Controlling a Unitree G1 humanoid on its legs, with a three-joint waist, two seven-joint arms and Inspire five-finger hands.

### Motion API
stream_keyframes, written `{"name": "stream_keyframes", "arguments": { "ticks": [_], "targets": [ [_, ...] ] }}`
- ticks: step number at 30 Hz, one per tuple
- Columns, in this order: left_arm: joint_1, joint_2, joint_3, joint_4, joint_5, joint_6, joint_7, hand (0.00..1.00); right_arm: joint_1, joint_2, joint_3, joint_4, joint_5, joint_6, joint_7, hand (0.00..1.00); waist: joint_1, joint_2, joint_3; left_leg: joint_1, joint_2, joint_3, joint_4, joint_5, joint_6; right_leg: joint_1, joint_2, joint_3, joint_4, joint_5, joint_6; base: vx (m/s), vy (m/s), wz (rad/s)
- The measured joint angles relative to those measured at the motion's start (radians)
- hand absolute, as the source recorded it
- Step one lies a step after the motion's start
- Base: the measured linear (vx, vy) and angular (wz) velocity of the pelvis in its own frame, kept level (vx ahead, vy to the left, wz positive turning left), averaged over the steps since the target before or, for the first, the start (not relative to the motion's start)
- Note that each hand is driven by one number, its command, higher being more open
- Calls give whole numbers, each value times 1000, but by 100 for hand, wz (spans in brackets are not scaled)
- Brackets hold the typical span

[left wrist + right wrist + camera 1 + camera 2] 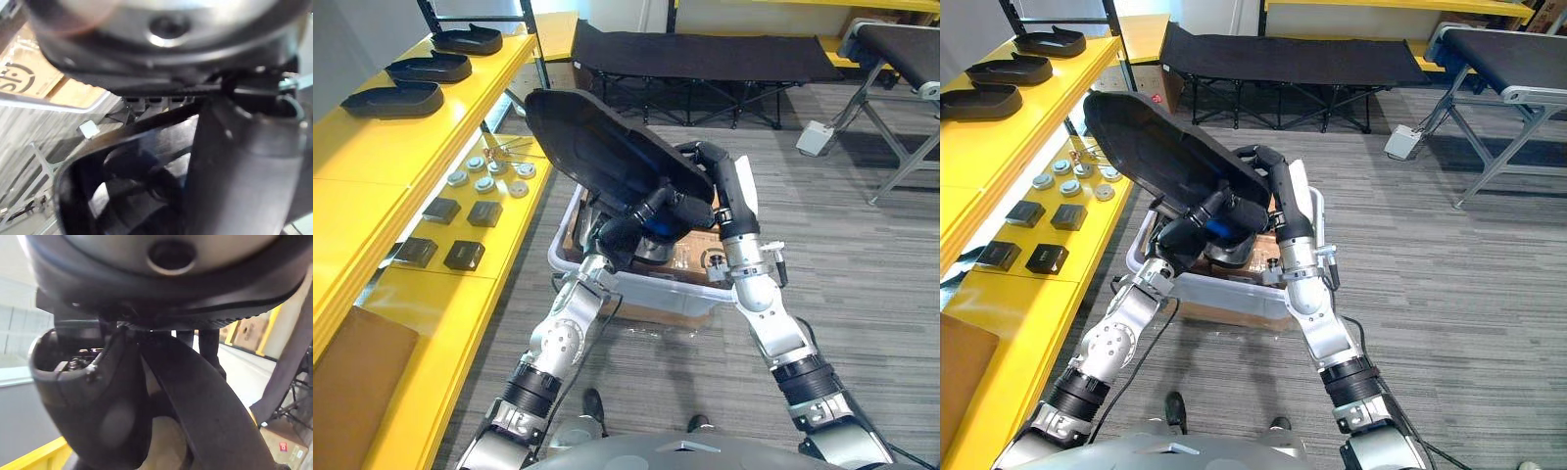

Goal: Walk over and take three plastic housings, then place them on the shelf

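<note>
A large black plastic housing is held tilted in the air above a white bin, beside the yellow shelf. My left hand is at its lower edge from underneath, fingers spread open. My right hand clamps the edge on the far right side; the right wrist view shows the housing's thin edge pinched beside the thumb. Three more black housings lie in a row on the shelf's top level.
The shelf's lower level holds small black boxes, several silver round parts and a brown board. The bin contains cardboard and dark parts. A black folding cot stands behind, a metal-legged table at the right.
</note>
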Motion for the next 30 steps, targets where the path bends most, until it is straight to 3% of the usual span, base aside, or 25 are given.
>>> {"name": "stream_keyframes", "arguments": {
  "ticks": [4, 5, 13, 23, 24, 30],
  "targets": [
    [1, -3, -1, 0, -2, -32, 41, 100, 34, 31, 19, 26, 12, -12, 10, 0, -2, 0, -6, 0, -5, -8, 0, 0, 0, 4, -1, -7, 0, -2, -3, -9, 36, 6],
    [4, -6, -1, 0, -10, -44, 44, 0, 47, 38, 27, 31, 32, -14, 14, 0, -1, 0, -8, 0, -5, -8, -1, 0, 0, 4, -2, -7, 0, -5, -8, 0, 0, 0],
    [43, -9, 5, 0, -58, -134, 54, 0, 95, 66, 65, 48, 49, -37, 20, 0, -3, -8, -31, 0, -6, -9, -1, 0, 0, 4, -2, -8, 0, -6, -11, -1, 4, 0],
    [78, -9, 9, 19, -8, -151, 53, 0, 128, 77, 117, 80, 49, -57, -35, 0, 3, -21, -53, -2, -8, -13, 0, 0, 1, 3, -3, -13, 2, -7, -12, 12, 4, 0],
    [78, -10, 11, 19, 7, -151, 53, 0, 134, 77, 121, 80, 49, -61, -42, 100, 3, -25, -55, -2, -8, -13, 0, 0, 1, 3, -3, -13, 2, -7, -12, 0, 0, 0],
    [78, -10, 12, 19, 77, -148, 54, 0, 168, 73, 168, 79, 45, -102, -65, 100, 2, -37, -64, -2, -9, -13, -1, 0, 0, 3, -4, -12, 4, -9, -14, 0, 0, 0]
  ]
}}
